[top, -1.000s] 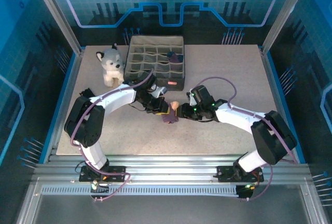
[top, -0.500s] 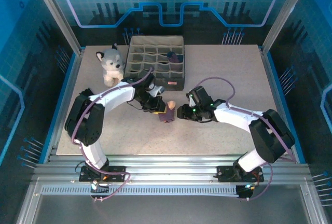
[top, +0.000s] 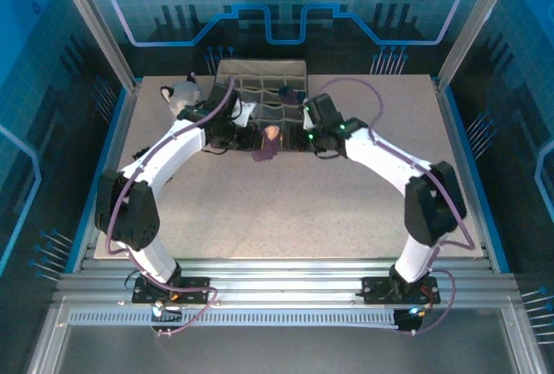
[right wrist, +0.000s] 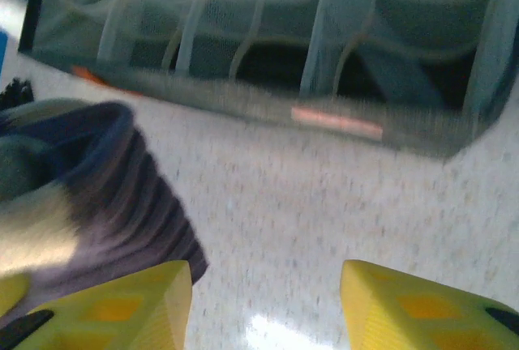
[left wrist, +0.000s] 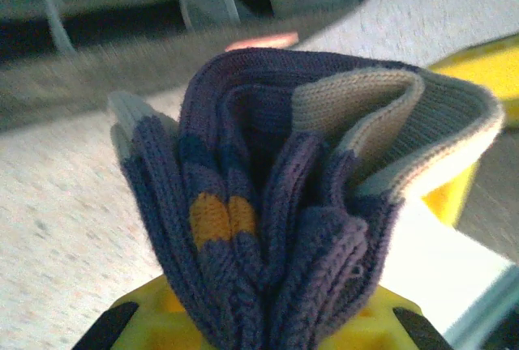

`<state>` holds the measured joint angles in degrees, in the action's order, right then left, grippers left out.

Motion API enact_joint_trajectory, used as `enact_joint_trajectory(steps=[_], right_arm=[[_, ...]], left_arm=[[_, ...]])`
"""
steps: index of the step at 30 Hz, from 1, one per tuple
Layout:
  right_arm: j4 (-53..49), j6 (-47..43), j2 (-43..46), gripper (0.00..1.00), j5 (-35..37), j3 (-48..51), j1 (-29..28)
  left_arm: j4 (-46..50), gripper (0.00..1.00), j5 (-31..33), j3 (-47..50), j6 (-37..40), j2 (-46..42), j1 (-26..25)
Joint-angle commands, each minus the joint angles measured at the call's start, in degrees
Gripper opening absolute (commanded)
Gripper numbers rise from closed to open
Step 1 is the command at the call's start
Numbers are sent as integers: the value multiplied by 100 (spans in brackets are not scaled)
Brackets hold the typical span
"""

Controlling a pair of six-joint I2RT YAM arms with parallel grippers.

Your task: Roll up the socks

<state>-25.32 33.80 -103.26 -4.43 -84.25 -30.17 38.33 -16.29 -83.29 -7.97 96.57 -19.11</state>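
Socks point(left wrist: 276, 204) clamped in left end effector point(top: 258, 142), right end effector point(right wrist: 268, 289) apart, organizer point(top: 260, 65) cell holding dark bundle point(top: 286, 93)

left hand point(top: 254, 141) | carried socks point(top: 265, 144) from mid-table to organizer point(top: 260, 69) front | right hand point(top: 301, 137) moved up alongside

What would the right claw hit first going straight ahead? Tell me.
Ahead of the right claw, past a strip of bare table, likely the front wall of the grey organizer box. The sock bundle lies left of that line.
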Motion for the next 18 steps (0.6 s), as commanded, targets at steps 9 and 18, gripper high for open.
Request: enact_joint_trajectory(steps=[9, 18], right_arm=[[-2215, -752, -2415, 52, 672, -4017, 537], [-1962, -645, -2405, 51, 527, -3561, 766]], left_arm=[[-687, 0, 1350, -1715, 828, 682, 92], [-1350, 0, 960, -2483, 922, 1809, -71]])
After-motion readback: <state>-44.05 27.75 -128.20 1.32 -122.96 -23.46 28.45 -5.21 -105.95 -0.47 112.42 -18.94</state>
